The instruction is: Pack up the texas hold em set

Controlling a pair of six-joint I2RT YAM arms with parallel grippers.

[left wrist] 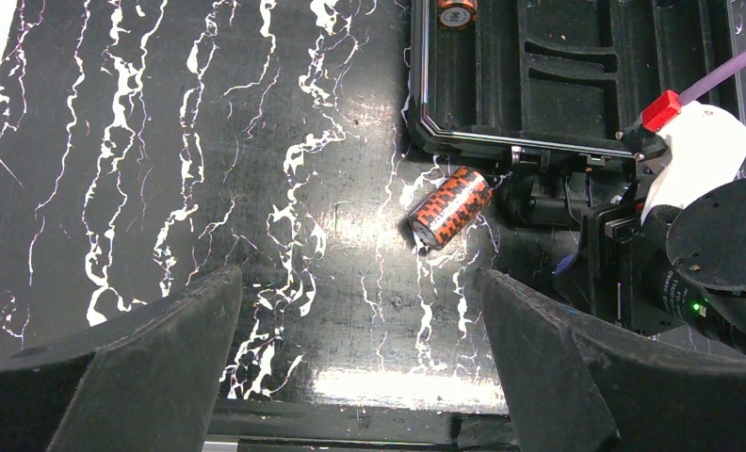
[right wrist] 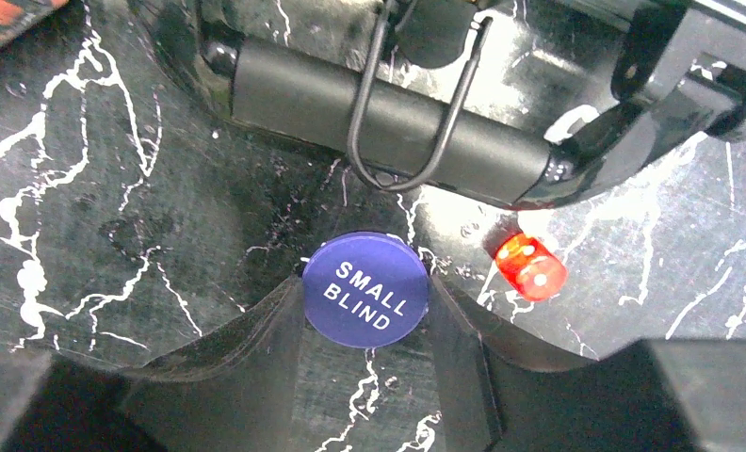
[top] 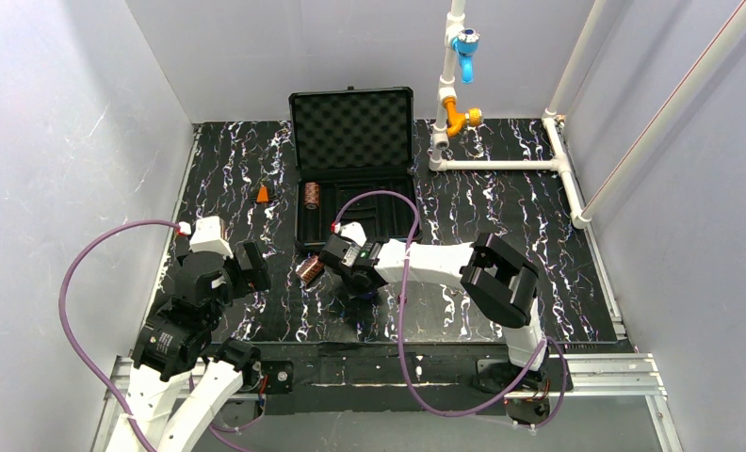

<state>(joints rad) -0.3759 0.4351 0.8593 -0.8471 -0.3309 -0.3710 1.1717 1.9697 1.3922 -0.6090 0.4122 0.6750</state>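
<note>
Two fingers of the right tool (right wrist: 365, 315) press on opposite edges of the blue "SMALL BLIND" disc (right wrist: 365, 287), gripping it just in front of the carry handle (right wrist: 388, 122) of the black briefcase (top: 352, 113). One red die (right wrist: 530, 266) lies on the bench (right wrist: 115, 207) just beside the disc. The left tool (left wrist: 358, 282) stands wide open and holds nothing. A copper-brown chip stack (left wrist: 449, 207) lies on its side ahead of it, near the briefcase's front corner and clear of both fingers. Another chip stack (top: 311, 195) sits in the slotted tray (top: 388, 202).

Black case (top: 352, 132) open w/ one chip stack (top: 311, 195) in tray. 2nd stack (left wrist: 449, 206) lies sideways just outside; blue disc (right wrist: 365, 289) + red die (right wrist: 530, 266) by handle.
</note>
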